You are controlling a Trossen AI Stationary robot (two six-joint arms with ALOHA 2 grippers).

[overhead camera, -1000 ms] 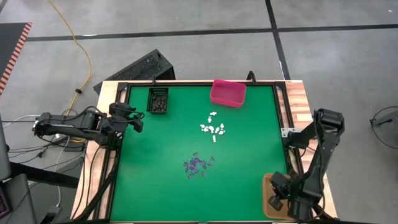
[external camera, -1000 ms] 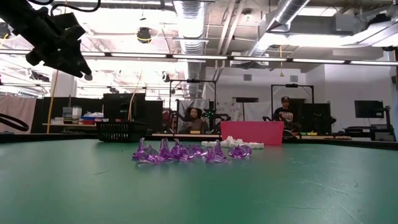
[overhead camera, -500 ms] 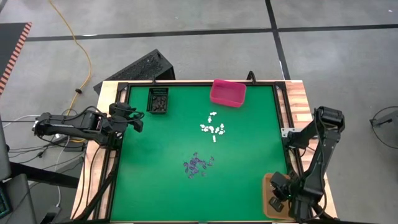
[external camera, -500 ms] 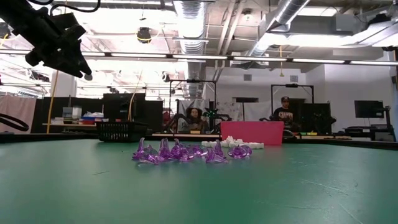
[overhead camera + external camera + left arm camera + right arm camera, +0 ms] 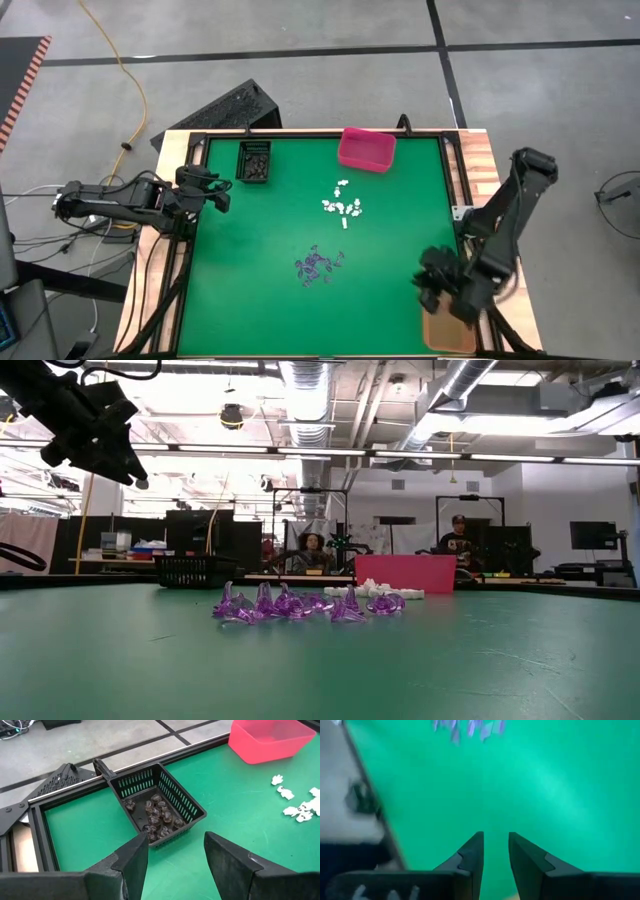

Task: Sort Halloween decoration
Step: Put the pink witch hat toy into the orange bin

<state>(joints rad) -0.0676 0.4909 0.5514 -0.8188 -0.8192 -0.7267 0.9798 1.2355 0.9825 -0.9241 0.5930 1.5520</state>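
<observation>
Risks scattering the bunched purple trinkets [image 5: 318,266] mid-table if the right gripper [image 5: 434,284], fingers slightly parted and empty near the orange bin [image 5: 449,333], sweeps in low; white trinkets [image 5: 342,205] near pink bin [image 5: 366,149]; left gripper [image 5: 172,854] spread, idle.

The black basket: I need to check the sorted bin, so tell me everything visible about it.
The black basket is a small square bin of dark slatted plastic, latticed walls, open top. It sits upright on the green mat near the table's far left corner. Several dark trinkets lie inside. Nothing grips it; the left gripper hovers apart, fingers open.
</observation>
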